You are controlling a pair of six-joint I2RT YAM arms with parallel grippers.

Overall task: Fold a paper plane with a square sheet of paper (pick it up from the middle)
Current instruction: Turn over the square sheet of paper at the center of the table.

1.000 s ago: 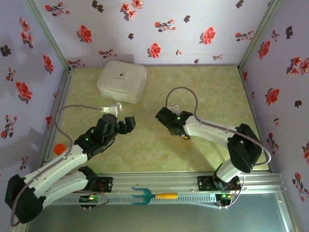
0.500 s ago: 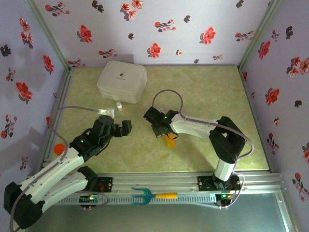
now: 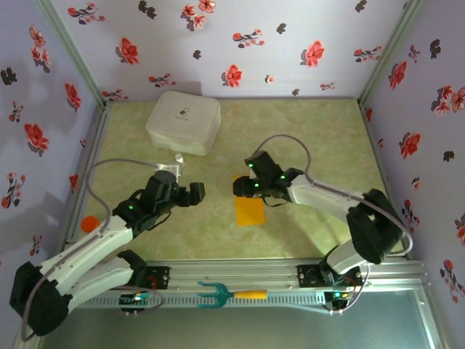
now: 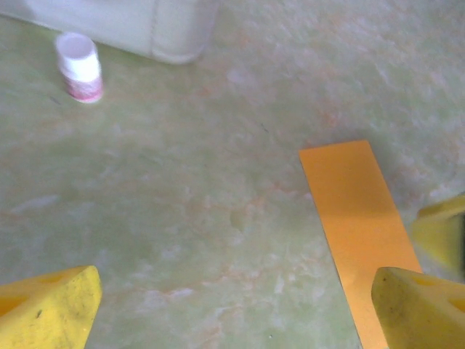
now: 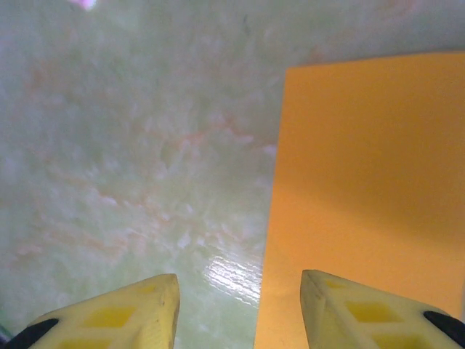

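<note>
The right tool has its two yellow fingers apart and holds nothing. It hangs just over the tabletop, and the left long edge of the orange paper runs beneath the gap between them. From above, this tool sits at the far end of the paper, which lies flat near the middle of the tabletop as a narrow, straight-edged strip.

The left tool is spread wide and empty. Its right finger stands clear of the near end of the paper. Seen from above, the left tool is to the left of the paper, apart from it.

Farther off, a small white bottle stands upright just before a white lidded box. A teal garden fork lies on the front rail.
</note>
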